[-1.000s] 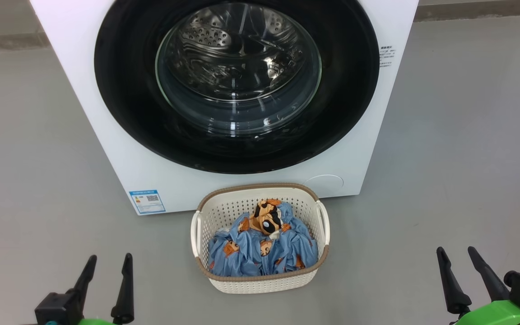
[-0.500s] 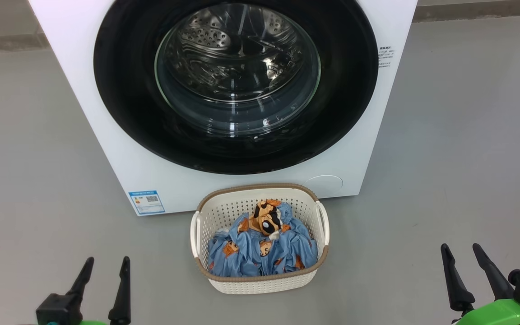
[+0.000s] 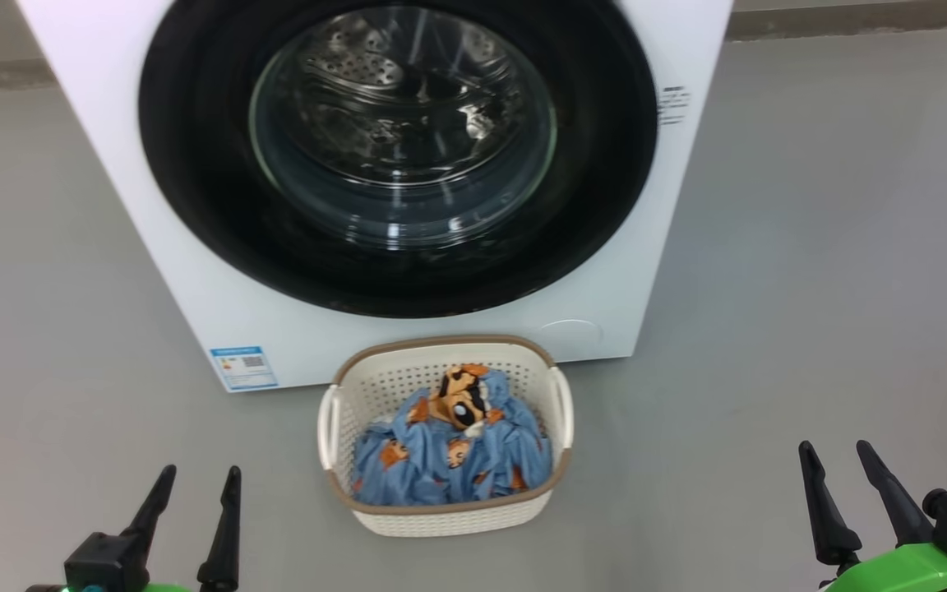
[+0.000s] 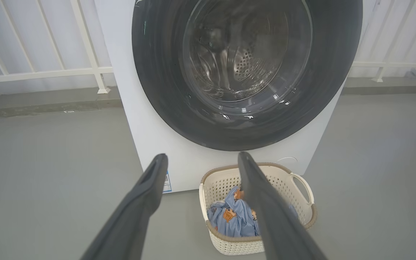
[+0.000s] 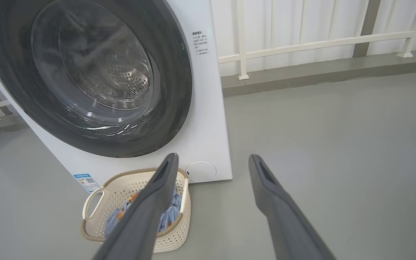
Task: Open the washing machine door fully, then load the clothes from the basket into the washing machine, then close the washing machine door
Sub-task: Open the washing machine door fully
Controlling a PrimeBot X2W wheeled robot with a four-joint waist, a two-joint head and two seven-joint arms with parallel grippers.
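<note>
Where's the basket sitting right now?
In the head view the basket sits on the floor at lower centre, close in front of the washing machine and below the washing machine door, with the clothes inside it.

Looks like a bare test bay or lab hall. Front-loading washing machine [image 3: 202, 279] free-standing at 12 o'clock on smooth grey floor [image 3: 810, 247], with perforated plastic basket [image 3: 441, 522] on the floor at its 6 o'clock. White metal railing [image 5: 302, 46] on low grey kerb [image 5: 320, 74] behind, 10 to 2 o'clock.

Grey floor [image 3: 810, 247], wht railing [image 5: 241, 36], kerb [image 5: 320, 76] bhd.
</note>
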